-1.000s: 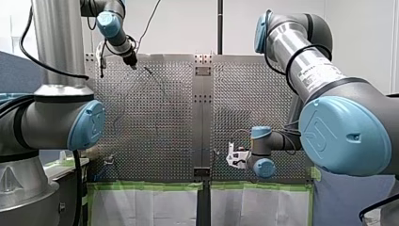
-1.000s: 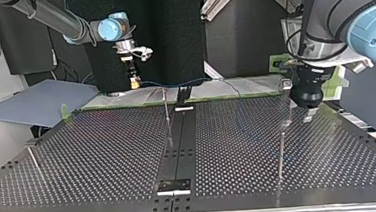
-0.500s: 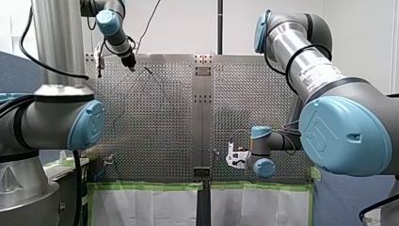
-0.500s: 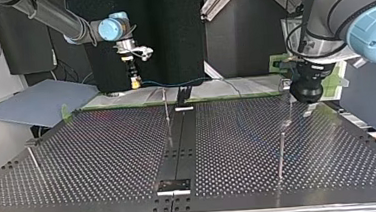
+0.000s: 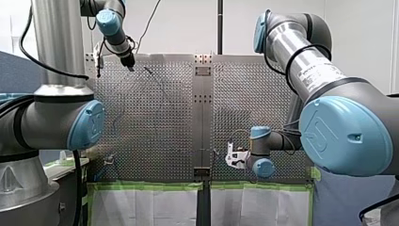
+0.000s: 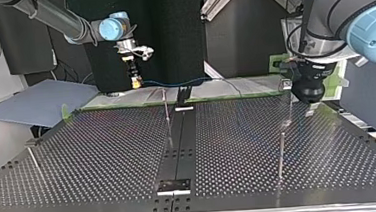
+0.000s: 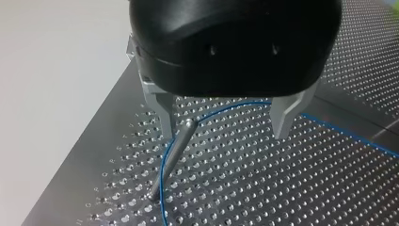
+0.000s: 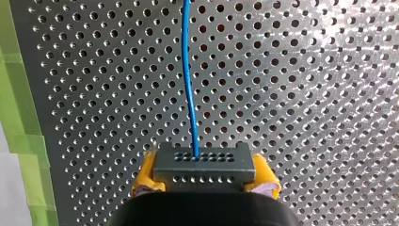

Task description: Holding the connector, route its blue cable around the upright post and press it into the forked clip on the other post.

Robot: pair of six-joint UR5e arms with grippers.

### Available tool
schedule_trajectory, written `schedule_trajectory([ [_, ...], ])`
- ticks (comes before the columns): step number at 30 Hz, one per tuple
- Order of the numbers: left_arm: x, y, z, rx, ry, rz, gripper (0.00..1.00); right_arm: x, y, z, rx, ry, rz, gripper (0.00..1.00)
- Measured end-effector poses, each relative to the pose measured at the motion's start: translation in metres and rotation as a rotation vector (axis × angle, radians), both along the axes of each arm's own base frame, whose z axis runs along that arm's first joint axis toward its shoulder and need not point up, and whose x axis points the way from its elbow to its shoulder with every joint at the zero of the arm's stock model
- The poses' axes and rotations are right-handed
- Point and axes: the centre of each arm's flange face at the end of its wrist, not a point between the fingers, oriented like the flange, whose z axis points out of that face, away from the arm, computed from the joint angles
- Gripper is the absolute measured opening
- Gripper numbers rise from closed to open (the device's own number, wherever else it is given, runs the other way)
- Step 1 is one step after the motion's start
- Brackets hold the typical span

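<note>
The connector [image 8: 204,162] is clamped in my right end effector [image 8: 205,175], at ten o'clock in the top view, its blue cable [image 8: 188,84] led straight ahead. My left end effector [image 7: 225,120], at two o'clock, is held wide open and empty over the upright post [image 7: 176,146], beside which the cable curves.

- Perforated metal table [image 8: 306,94]: lies directly under the right gripper [image 8: 203,172] and extends well ahead of it.
- Green tape [image 8: 19,117]: one strip along the table edge, beside the gripper.
- White sheets [image 5: 141,207]: adjoin the taped edge, beyond the tape from the gripper.
- Blue-grey panel [image 6: 40,101]: flat, off the table, to the gripper's side.
</note>
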Motion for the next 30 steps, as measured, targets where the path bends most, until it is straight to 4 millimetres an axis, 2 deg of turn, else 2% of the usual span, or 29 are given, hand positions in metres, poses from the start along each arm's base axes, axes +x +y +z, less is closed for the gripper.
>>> schedule_trajectory([
  [7,-0.002,0.000,0.003,0.004,-0.009,0.003,1.00,0.000,0.000,0.000,-0.001,0.001,0.000,0.00],
  [14,-0.011,0.001,0.019,0.019,-0.088,0.014,1.00,0.000,0.000,0.000,0.000,0.002,0.000,0.00],
  [18,-0.018,0.002,0.022,0.045,-0.123,0.021,1.00,0.000,0.000,0.000,0.001,0.001,0.000,0.00],
  [22,-0.022,0.001,0.016,0.073,-0.139,0.011,1.00,0.000,0.000,0.000,0.001,-0.001,0.000,0.00],
  [30,-0.021,-0.013,-0.012,0.091,-0.138,-0.075,1.00,0.000,0.001,0.000,0.005,0.002,0.001,0.00],
])
